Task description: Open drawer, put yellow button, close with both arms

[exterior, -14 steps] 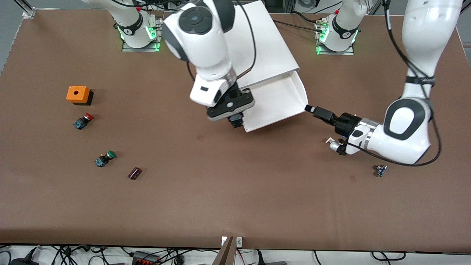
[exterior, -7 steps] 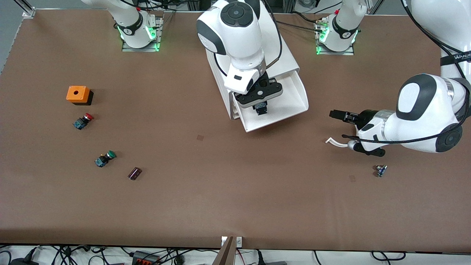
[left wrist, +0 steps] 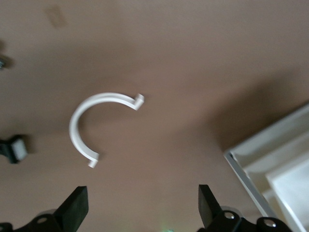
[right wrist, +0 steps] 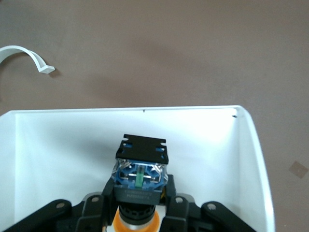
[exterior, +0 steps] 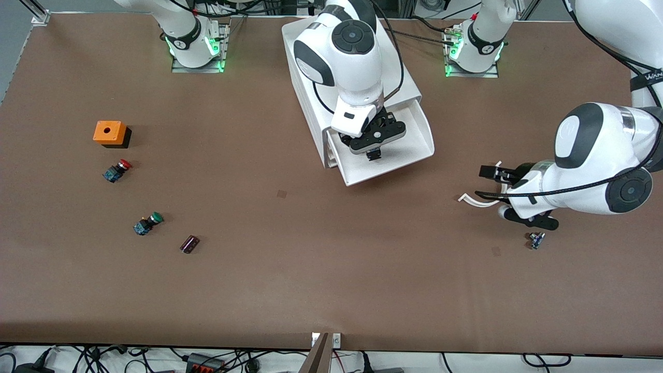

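**Button held over the pulled-out drawer**

Front view: my right gripper (exterior: 374,153) hung over the open drawer (exterior: 414,140).

Left wrist view: my left gripper (left wrist: 140,212) hovered over the table, fingers spread apart and empty, near a white curved clip (left wrist: 94,123).

Right wrist view: fingers clamped the yellow button (right wrist: 140,186) above the drawer's floor.
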Tool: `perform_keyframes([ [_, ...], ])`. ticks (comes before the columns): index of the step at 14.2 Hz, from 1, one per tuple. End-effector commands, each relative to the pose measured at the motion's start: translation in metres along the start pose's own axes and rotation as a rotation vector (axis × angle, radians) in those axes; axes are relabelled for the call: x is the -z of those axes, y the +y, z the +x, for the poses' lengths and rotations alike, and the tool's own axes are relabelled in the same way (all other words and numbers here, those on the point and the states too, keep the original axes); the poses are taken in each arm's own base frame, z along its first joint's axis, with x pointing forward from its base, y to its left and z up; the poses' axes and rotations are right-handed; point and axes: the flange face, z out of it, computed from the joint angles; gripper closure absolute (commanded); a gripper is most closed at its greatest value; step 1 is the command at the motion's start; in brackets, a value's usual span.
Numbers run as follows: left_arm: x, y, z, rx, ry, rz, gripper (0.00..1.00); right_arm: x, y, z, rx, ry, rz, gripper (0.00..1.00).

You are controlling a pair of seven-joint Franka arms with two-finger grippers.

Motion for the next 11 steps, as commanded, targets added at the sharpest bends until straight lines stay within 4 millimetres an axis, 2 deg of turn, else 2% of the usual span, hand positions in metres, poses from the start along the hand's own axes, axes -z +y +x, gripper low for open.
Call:
perform_keyframes([
  [1,0.008,-0.006,0.008,0.073,0.036,0.053,0.00,0.000,-0.004,0.003,-0.014,0.000,0.003,1.00],
  [4,0.008,-0.005,0.006,0.159,0.032,0.048,0.00,-0.004,-0.014,-0.005,0.000,-0.020,0.016,1.00],
  [8,0.007,-0.007,0.006,0.165,0.031,0.029,0.00,-0.005,-0.014,-0.007,0.001,-0.036,0.008,1.00],
  [9,0.007,-0.008,0.006,0.167,0.032,0.026,0.00,-0.005,-0.014,-0.007,0.001,-0.036,0.008,0.81],
  [10,0.007,-0.008,0.006,0.167,0.032,0.025,0.00,-0.005,-0.013,-0.007,0.002,-0.036,0.006,0.31],
  [11,0.007,-0.007,0.006,0.165,0.032,0.022,0.00,-0.005,-0.013,-0.006,0.000,-0.033,0.005,0.00],
])
